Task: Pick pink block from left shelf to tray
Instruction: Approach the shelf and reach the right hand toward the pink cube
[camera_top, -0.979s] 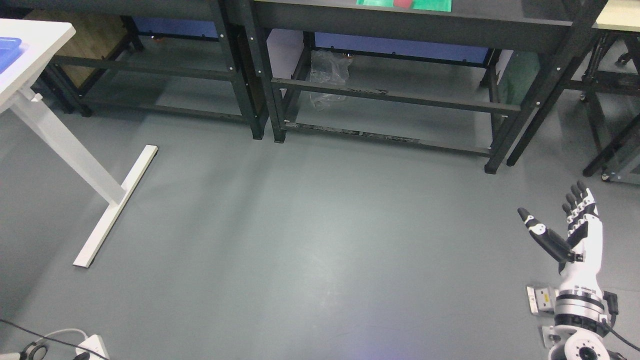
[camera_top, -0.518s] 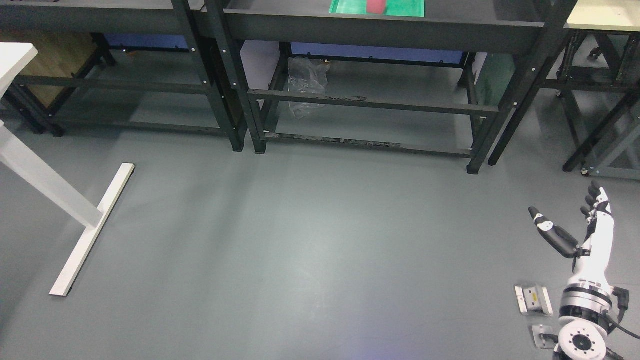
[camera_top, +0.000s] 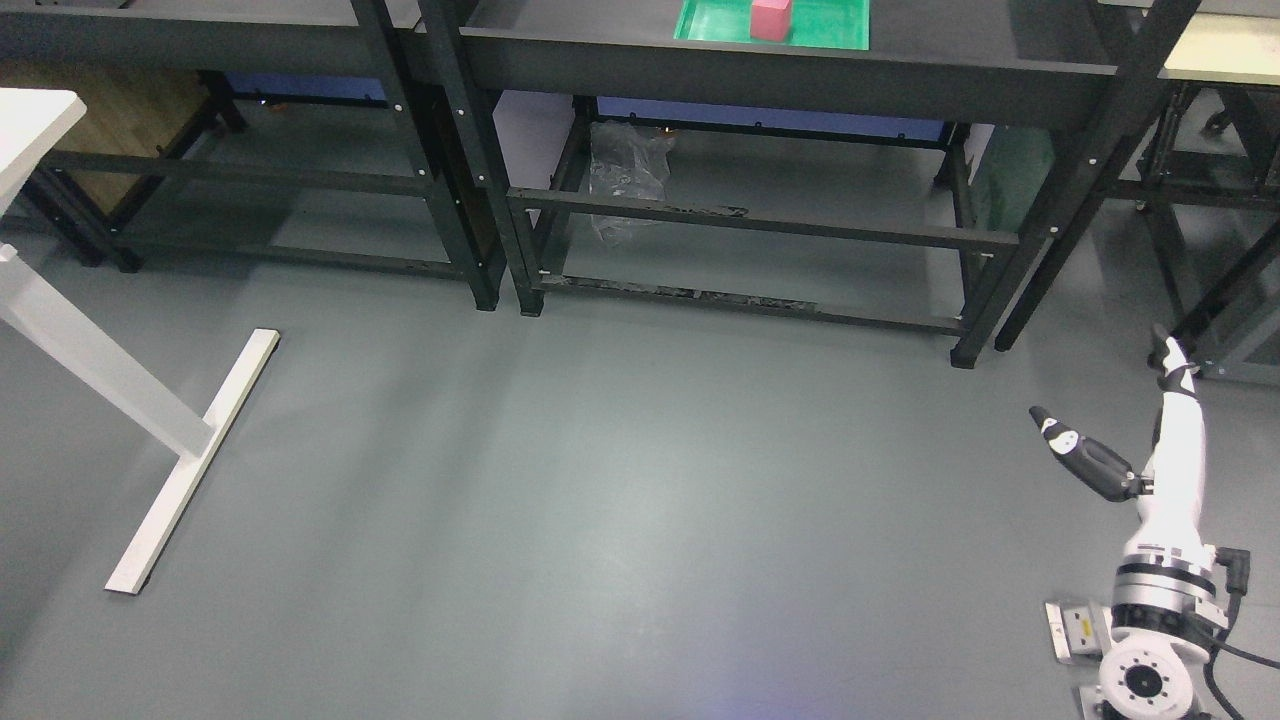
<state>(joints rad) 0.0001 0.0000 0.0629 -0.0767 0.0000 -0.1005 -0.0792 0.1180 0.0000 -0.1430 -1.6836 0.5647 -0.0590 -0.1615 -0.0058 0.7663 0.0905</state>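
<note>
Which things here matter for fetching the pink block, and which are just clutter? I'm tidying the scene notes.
Job: pink block; green tray under it; black shelf; right hand, open.
Lying about: plastic bag; white table; floor plate.

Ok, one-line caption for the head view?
Right hand open over grey floor; pink block sits in green tray on black shelf.

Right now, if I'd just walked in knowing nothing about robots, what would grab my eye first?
Probably the white and black right robot hand at the lower right, fingers spread and empty above the bare grey floor. Next, the bright green tray on the black shelf at the top, with a pink block sitting in it.
</note>
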